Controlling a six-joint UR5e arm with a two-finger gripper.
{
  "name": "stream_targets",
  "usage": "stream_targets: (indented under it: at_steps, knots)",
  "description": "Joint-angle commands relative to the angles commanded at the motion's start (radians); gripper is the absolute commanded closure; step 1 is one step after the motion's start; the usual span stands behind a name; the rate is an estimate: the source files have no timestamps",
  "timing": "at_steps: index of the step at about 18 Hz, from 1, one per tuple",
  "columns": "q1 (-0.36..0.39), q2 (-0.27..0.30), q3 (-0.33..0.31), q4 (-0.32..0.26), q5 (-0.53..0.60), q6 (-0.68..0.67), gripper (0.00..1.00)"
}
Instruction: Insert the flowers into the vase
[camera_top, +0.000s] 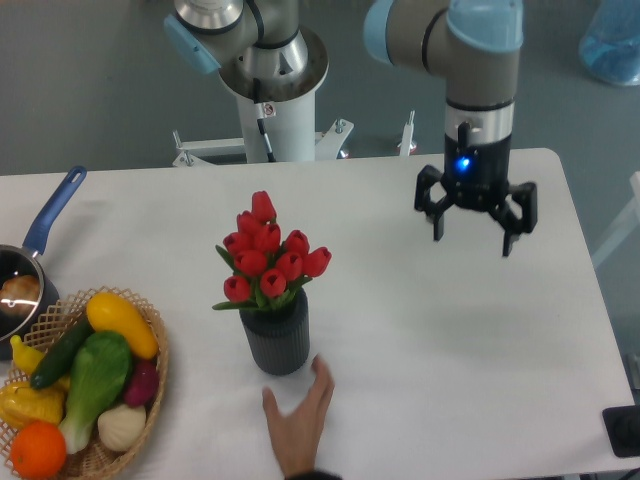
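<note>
Already, from the fixed camera, the flowers (268, 255) stand upright in the vase (275, 340) near the middle of the worktop (420, 340), stems down in its mouth. My jaws hang released and empty, well apart from the bunch, which lies to their left. A person's hand (300, 420) rests just beside the vase, nearer than I am.

Flowers (268, 255): red tulip bunch, standing upright in the vase (275, 342), dark grey, ribbed, mid-table. Gripper (472, 240): fingers spread, empty, above the table (420, 340), well right of the vase. Human hand (298, 415): flat, just before the vase. Vegetable basket (150, 385) and blue-handled saucepan (40, 240): left edge.
</note>
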Motion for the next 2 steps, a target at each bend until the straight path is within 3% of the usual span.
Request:
stream_targets:
  at_steps: [2]
  knots:
    - [0.006,0.006,0.0,0.002,0.0,0.0,0.0]
